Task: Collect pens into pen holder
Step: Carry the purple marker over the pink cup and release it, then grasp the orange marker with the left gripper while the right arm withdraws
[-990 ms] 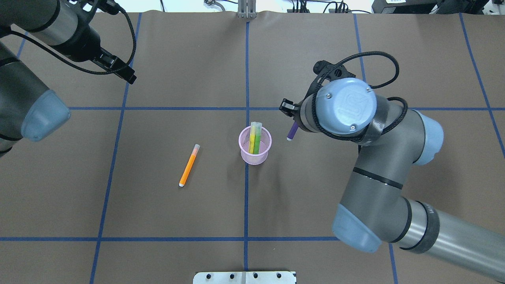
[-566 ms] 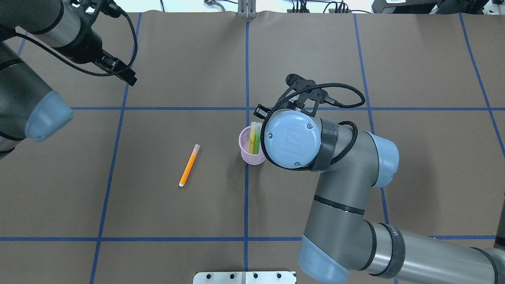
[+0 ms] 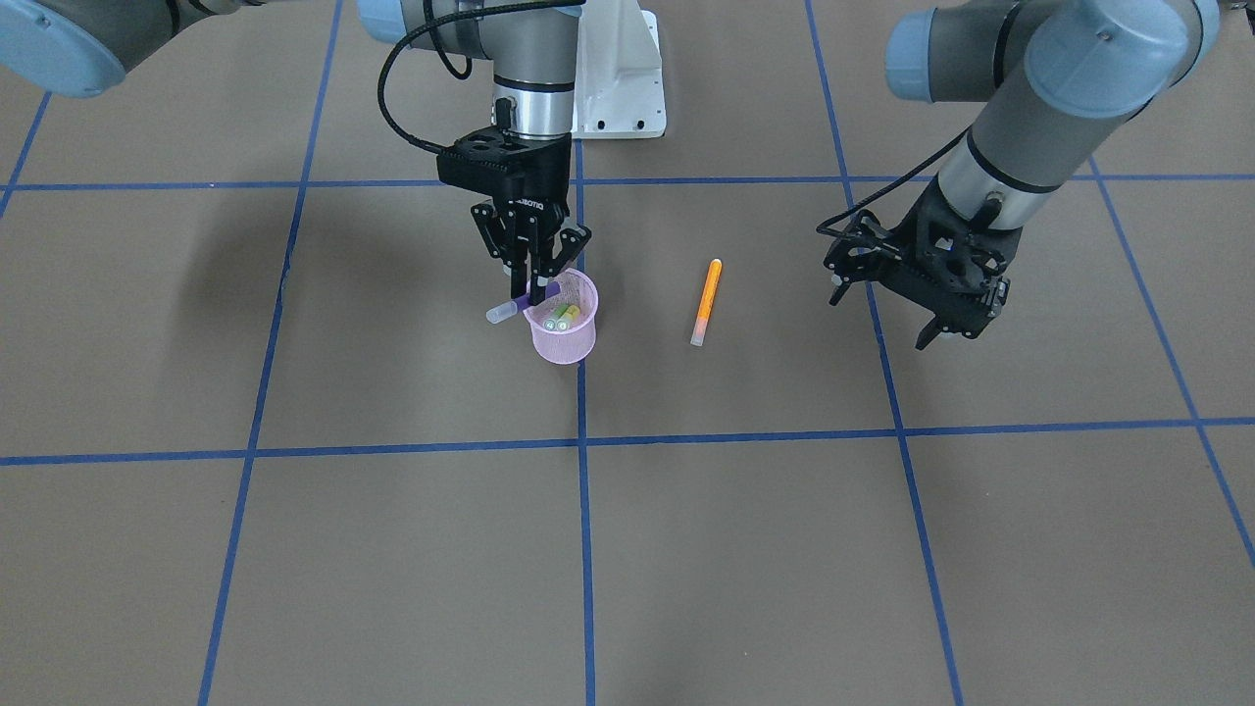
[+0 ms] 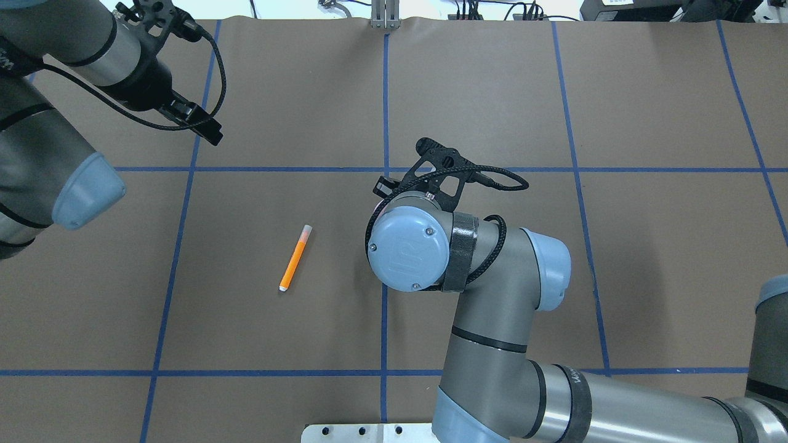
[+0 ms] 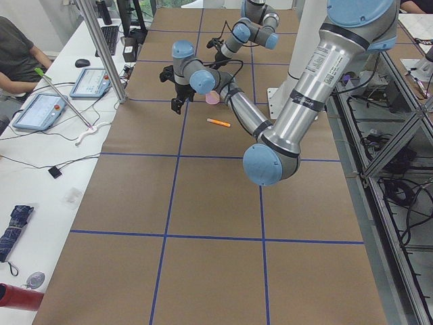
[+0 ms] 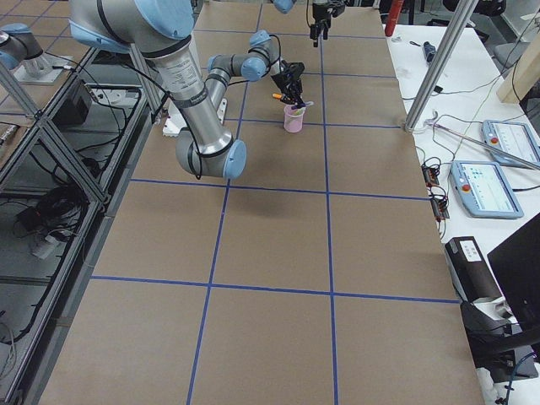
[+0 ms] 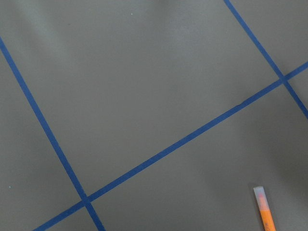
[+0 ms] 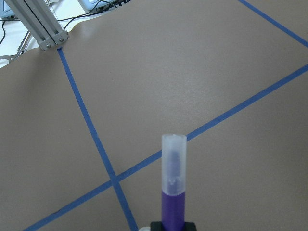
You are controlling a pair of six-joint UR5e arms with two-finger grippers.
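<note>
the slim purple pen (image 3: pixel 503 313) hangs tilted over the rim of the small pink wire-mesh pen holder (image 3: pixel 564 341), pinched by the right gripper (image 3: pixel 534 290). a yellow pen (image 3: pixel 552 317) and a green pen (image 3: pixel 567 314) stand inside. the orange pen (image 3: pixel 706 300) lies on the brown desk (image 3: pixel 784 549) nearby. the left gripper (image 3: pixel 878 318) hovers spread.

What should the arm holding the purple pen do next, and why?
It should probably tilt the purple pen toward upright over the pen holder before letting go. The right gripper holds it nearly level across the rim, with its pale cap jutting past the holder's side, so if dropped now it might tumble outside. The yellow and green pens stand inside.
</note>
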